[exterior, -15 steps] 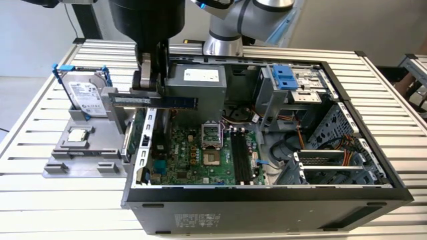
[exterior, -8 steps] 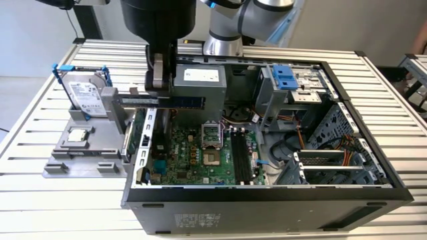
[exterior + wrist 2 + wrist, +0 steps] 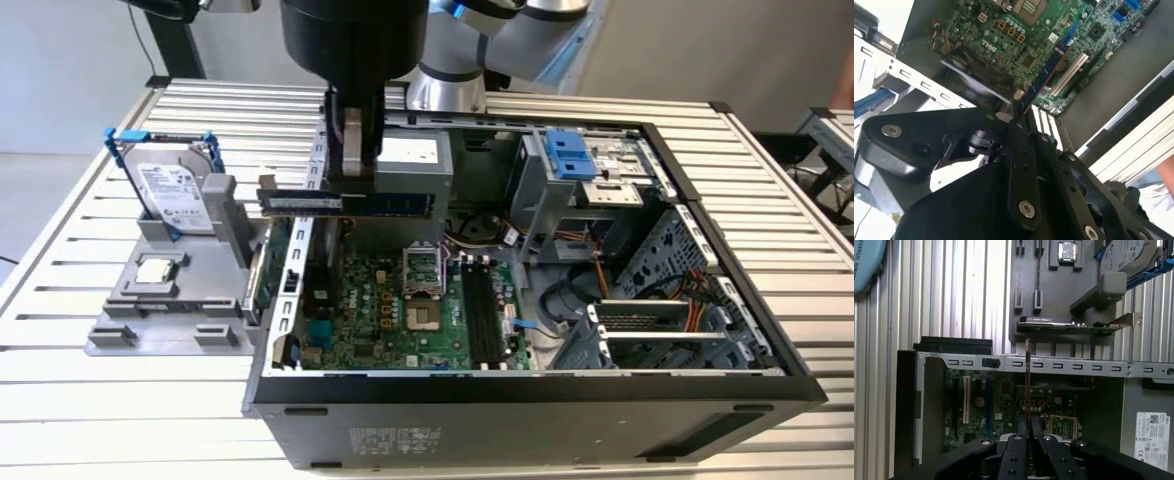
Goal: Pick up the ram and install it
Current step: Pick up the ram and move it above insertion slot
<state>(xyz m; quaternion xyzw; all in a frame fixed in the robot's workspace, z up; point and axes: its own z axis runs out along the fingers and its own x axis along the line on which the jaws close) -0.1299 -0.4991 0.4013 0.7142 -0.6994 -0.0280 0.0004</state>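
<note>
Nearest in the exterior view is the open PC case [image 3: 534, 395], lying on its side on the slatted bench [image 3: 134, 400]. There's a label sticker on its near wall. Inside it is the green motherboard [image 3: 387, 320], with the bare CPU socket [image 3: 420, 270] and the black memory slots [image 3: 483, 310] just to that view's right of the socket.

Above the board, the gripper [image 3: 350, 185] is clamped on the ram [image 3: 380, 204]. The stick is level and on its long edge, up around the case's rim and clear of the slots, which sit nearer and toward the exterior view's right. In the first wrist view the ram [image 3: 1027, 385] is edge-on between the closed-in fingers of the gripper [image 3: 1029, 427], with the board below it.

Off to the exterior view's left is a gray fixture [image 3: 174, 320] carrying a loose processor chip [image 3: 158, 270]. Behind the chip stands a hard drive [image 3: 171, 185] in a blue frame, white label facing out. The fixture also holds an expansion card [image 3: 1069, 322].
</note>
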